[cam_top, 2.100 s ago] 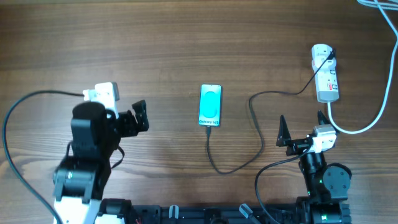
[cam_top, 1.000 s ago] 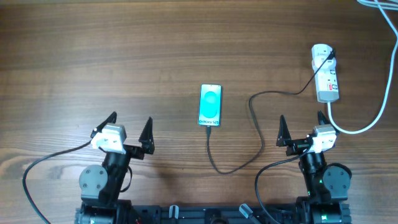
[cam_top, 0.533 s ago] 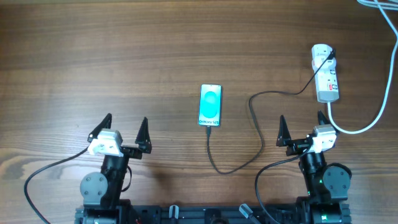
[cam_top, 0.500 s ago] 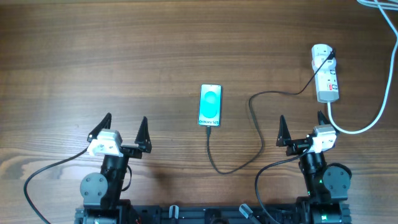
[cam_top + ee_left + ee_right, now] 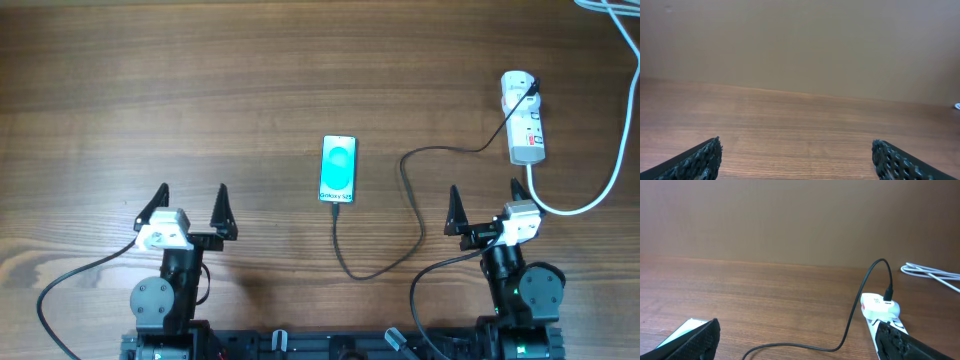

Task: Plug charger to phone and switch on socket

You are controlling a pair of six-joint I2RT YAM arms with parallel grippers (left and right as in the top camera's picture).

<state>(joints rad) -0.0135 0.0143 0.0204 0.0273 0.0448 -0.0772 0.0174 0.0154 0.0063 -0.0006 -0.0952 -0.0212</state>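
Holding the left gripper (image 5: 191,188) below-left of the phone (image 5: 339,169), fingers splayed wide, gripping nothing. Keeping the right gripper (image 5: 485,190) below-right of the phone, equally spread and empty. Trailing the charger (image 5: 420,232) from the phone's near edge, looping right to the socket (image 5: 523,131); too small for judging the plug seated or the switch position. Partly hiding the phone behind a finger in the right wrist view.

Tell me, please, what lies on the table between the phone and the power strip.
In the overhead view, only the black charger cable lies between the phone and the power strip, looping across that stretch.
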